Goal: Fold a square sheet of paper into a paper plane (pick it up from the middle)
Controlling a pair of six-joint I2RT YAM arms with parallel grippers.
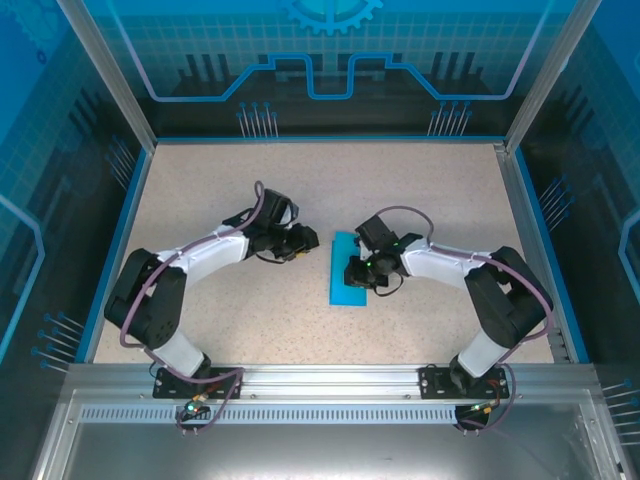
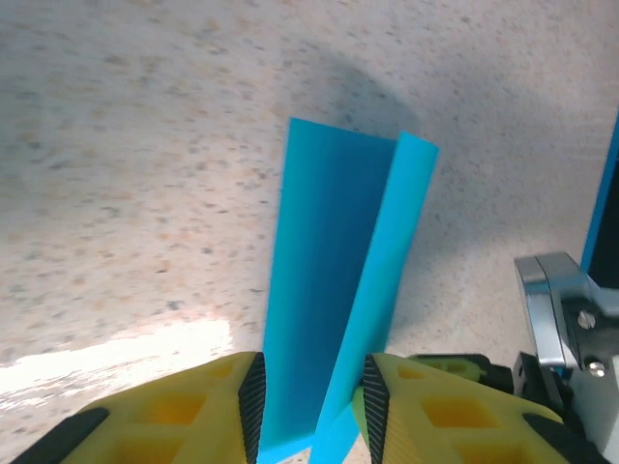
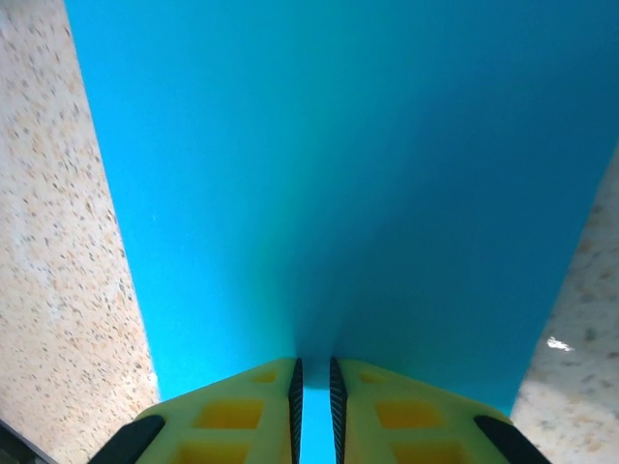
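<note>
The square sheet of paper (image 1: 341,268) is turquoise and lies folded into a narrow strip at the table's middle. My left gripper (image 1: 308,241) is still short of its left edge. In the left wrist view the gripper (image 2: 309,391) is open. Its yellow fingers (image 2: 193,411) are not yet at the paper (image 2: 324,261), whose two layers spread apart in a V. My right gripper (image 1: 358,273) sits over the strip's right side. In the right wrist view the gripper (image 3: 312,372) is part open over a raised ridge of the sheet (image 3: 329,164). The paper plane is still being folded.
The speckled beige table (image 1: 200,190) has a blue rim and glass walls on three sides. An aluminium rail (image 1: 320,380) carries both arm bases at the near edge. Metal parts of the right arm (image 2: 561,309) show close to my left gripper.
</note>
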